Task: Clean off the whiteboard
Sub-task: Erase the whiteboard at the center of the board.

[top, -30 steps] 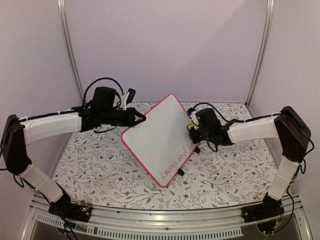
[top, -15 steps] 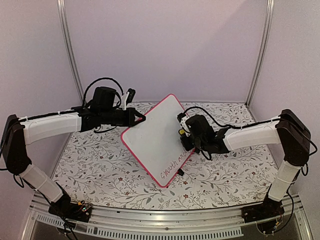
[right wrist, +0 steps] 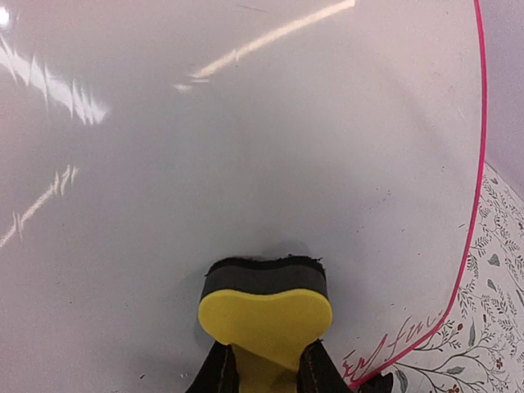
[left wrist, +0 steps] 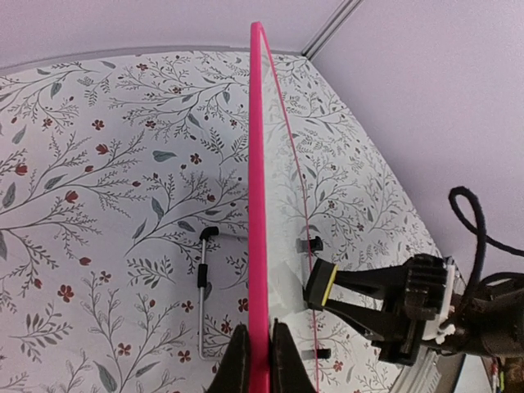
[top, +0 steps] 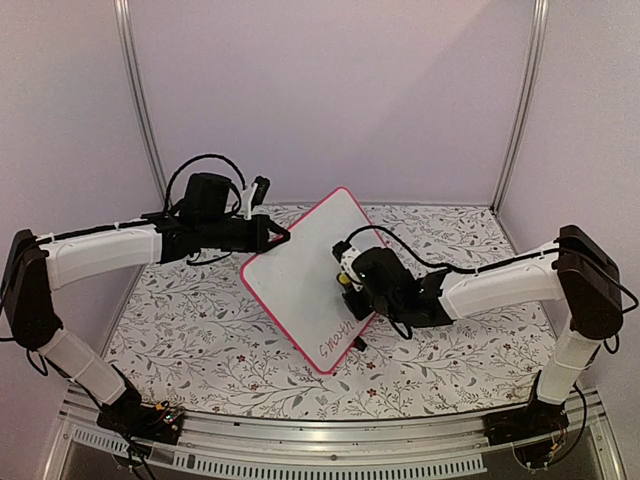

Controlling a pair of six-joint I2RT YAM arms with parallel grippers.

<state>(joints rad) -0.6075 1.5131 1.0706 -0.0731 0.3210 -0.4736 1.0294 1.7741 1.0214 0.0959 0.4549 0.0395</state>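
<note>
The whiteboard point(top: 300, 270), white with a pink-red frame, stands leaning back on its lower right edge. My left gripper point(top: 272, 238) is shut on its upper left edge; in the left wrist view the pink edge point(left wrist: 259, 205) runs up between the gripper's point(left wrist: 259, 360) closed fingers. My right gripper point(top: 347, 281) is shut on a yellow eraser point(right wrist: 266, 315) with a black felt face, pressed against the board face point(right wrist: 246, 147). The eraser also shows in the top view point(top: 345, 283) and in the left wrist view point(left wrist: 319, 284). Red writing point(top: 338, 340) stays near the board's lower corner and shows in the right wrist view point(right wrist: 391, 348).
The floral tablecloth point(top: 200, 330) covers the table. A thin metal stand rod with black ends point(left wrist: 201, 295) lies behind the board. A black clip foot point(top: 360, 345) sits at the board's lower right edge. Walls close in at the back and sides.
My right gripper has moved left with the eraser, from near the board's right edge further in across its face. Part of the red writing is hidden behind my right gripper in the top view. The left arm and board have held still.
</note>
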